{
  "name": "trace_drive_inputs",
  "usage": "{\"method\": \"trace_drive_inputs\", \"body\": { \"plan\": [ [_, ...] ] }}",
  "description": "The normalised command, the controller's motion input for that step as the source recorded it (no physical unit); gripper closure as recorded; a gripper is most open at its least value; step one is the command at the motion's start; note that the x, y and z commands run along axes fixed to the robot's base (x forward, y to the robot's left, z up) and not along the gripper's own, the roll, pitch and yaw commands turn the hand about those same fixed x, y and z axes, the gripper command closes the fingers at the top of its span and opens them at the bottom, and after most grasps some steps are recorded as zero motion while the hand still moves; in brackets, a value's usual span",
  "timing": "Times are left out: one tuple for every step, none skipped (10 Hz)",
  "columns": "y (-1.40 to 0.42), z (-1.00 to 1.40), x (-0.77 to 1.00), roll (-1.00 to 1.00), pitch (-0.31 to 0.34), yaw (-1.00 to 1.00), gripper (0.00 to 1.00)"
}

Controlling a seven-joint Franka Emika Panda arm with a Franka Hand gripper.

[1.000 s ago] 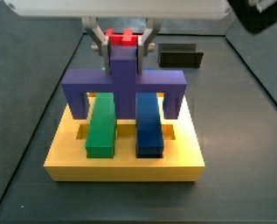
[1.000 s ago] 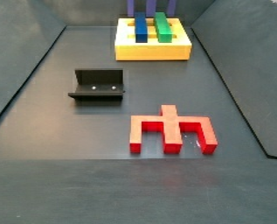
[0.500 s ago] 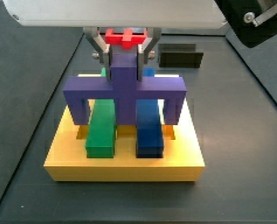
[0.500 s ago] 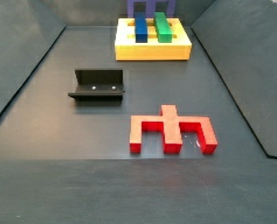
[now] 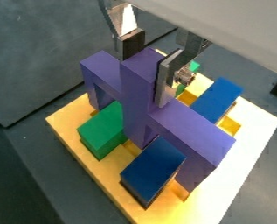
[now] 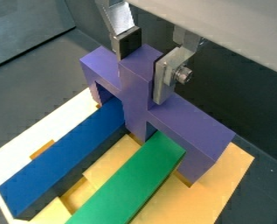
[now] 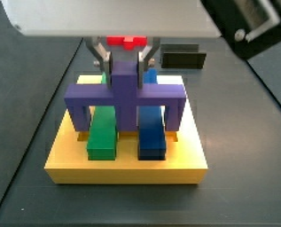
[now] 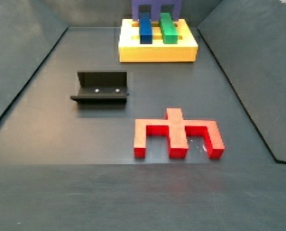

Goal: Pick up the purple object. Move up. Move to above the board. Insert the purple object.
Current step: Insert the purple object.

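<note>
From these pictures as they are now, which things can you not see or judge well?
- Whether the legs of the purple object line up with the slots of the board: in both side views and both wrist views the leg ends are hard to place against the slots.
- The claw in a side view: cut off by the picture's upper edge.
- The red piece in a side view: mostly behind the claw.

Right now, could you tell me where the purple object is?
The purple object is held just above the board, straddling the green bar and blue bar, with the tool on its stub.
</note>
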Motion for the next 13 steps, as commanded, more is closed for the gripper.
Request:
{"method": "trace_drive_inputs", "body": {
  "plan": [
    [-0.05, -0.19, 0.0, 0.0, -0.087, 0.03, 1.0],
    [-0.03, -0.08, 0.0, 0.11, -0.02, 0.07, 1.0],
    [0.0, -0.05, 0.0, 0.12, -0.006, 0.1, 1.0],
    [0.0, -0.05, 0.0, 0.15, 0.0, 0.07, 1.0],
    [-0.07, -0.1, 0.0, 0.16, 0.0, 0.03, 1.0],
    [-0.12, -0.14, 0.02, 0.2, 0.0, 0.1, 1.0],
    [-0.14, -0.14, 0.06, 0.18, 0.0, 0.08, 1.0],
    [-0.14, -0.15, 0.11, 0.18, 0.0, 0.05, 1.0],
    [-0.11, -0.16, 0.18, 0.18, 0.009, 0.01, 1.0],
    [-0.09, -0.15, 0.23, 0.2, 0.02, 0.0, 1.0],
    [-0.04, -0.14, 0.2, 0.2, 0.03, 0.0, 1.0],
    [0.0, -0.07, 0.05, 0.19, 0.043, 0.0, 1.0],
    [0.01, 0.01, 0.0, 0.12, 0.01, 0.07, 1.0]
  ]
}}
